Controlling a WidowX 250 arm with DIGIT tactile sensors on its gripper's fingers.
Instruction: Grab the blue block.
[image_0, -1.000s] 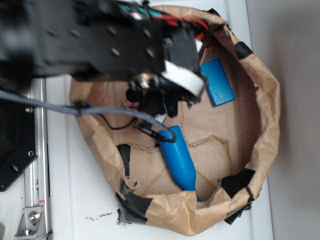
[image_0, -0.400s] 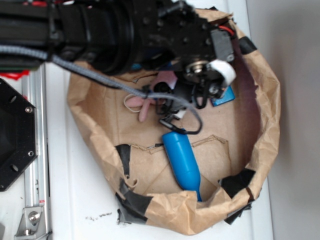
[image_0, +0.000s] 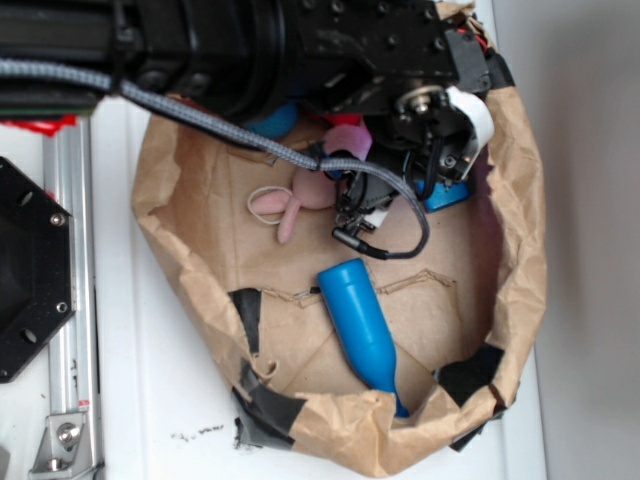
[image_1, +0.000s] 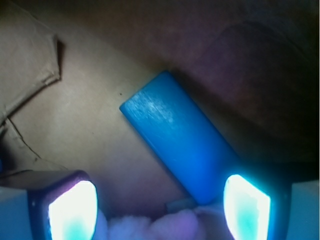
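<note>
Wrist view alone shows the spread-apart end effector (image_1: 159, 210) over the blue block (image_1: 175, 137) — exterior mostly hides it.

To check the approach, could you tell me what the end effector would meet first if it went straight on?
Most likely the blue block, lying on the brown paper ahead of the open end effector; depth is unclear.

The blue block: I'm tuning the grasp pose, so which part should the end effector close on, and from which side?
Probably across the two long edges of the blue block, coming from above. It lies flat on the paper, tilted diagonally in the wrist view, so the open end effector likely needs turning to square up.
</note>
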